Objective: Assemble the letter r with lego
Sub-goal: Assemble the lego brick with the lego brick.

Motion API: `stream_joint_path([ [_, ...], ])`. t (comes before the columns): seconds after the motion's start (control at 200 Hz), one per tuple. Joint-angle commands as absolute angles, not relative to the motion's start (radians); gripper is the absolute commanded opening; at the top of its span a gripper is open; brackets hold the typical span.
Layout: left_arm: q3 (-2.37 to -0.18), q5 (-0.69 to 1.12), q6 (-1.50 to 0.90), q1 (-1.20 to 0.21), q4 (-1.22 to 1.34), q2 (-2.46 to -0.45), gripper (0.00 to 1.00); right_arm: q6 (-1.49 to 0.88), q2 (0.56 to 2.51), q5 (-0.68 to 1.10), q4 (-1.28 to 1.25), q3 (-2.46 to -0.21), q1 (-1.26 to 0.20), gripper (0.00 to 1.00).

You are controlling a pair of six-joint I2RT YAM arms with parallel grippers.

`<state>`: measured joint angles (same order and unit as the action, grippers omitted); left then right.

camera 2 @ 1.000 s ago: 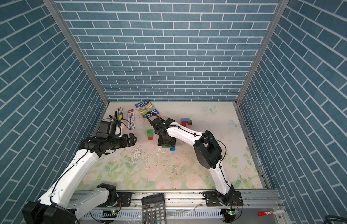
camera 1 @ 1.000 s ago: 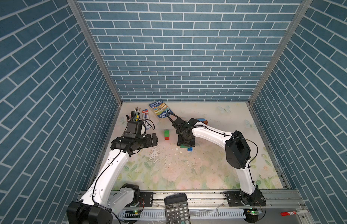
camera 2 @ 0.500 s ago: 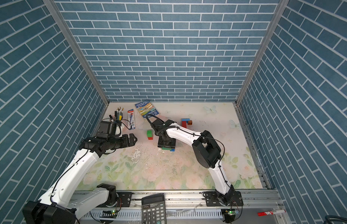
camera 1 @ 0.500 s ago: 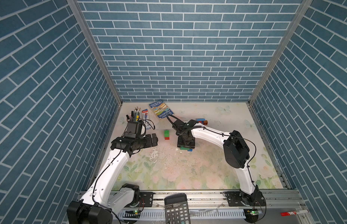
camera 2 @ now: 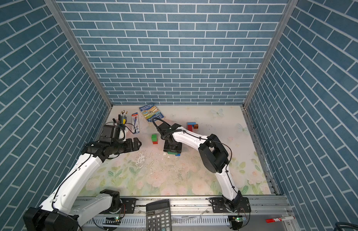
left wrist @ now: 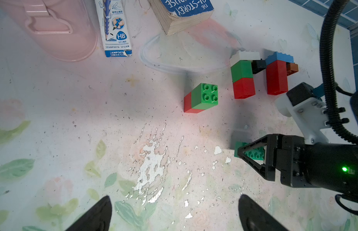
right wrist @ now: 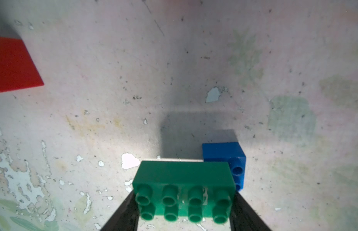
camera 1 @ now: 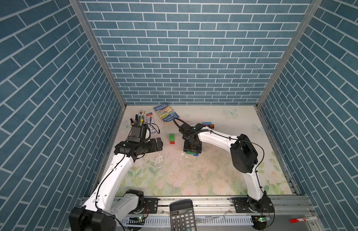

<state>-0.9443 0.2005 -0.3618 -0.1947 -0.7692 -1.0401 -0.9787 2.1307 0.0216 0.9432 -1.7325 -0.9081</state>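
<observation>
My right gripper (camera 1: 192, 149) (right wrist: 183, 202) points down at the mat and is shut on a dark green oblong lego brick (right wrist: 183, 180) (left wrist: 238, 148), one finger at each short end. A small blue brick (right wrist: 224, 153) (camera 1: 196, 154) lies against that brick's end. A green brick on a red one (camera 1: 172, 138) (left wrist: 204, 97) lies to the left. Behind stand a white-green-red stack (left wrist: 242, 77) and a blue-red stack (left wrist: 277, 76), with black and brown bricks beside them. My left gripper (camera 1: 159, 144) (left wrist: 174, 200) hangs open and empty over the mat at the left.
A pink pencil cup (camera 1: 141, 128), a pencil box (camera 1: 151, 120) and a book (camera 1: 166, 113) sit at the back left. A calculator (camera 1: 182, 215) and a marker (camera 1: 300, 220) lie on the front rail. Blue brick walls close in three sides.
The right arm's elbow has edged slightly left while its gripper stays on the green brick. The left arm has not moved.
</observation>
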Motion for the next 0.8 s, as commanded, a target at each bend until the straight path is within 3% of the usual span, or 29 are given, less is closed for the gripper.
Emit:
stream_joint_path([
  [0.0,-0.971,0.19,-0.358,-0.189,-0.775,-1.035,1.0,-0.988,2.151,0.03,0.954,-1.721,-0.9,0.29],
  [0.795,-0.96,0.174,-0.35,-0.179,-0.778,-1.035,0.99,-0.954,2.236,0.059,0.966,-1.66,-0.897,0.26],
])
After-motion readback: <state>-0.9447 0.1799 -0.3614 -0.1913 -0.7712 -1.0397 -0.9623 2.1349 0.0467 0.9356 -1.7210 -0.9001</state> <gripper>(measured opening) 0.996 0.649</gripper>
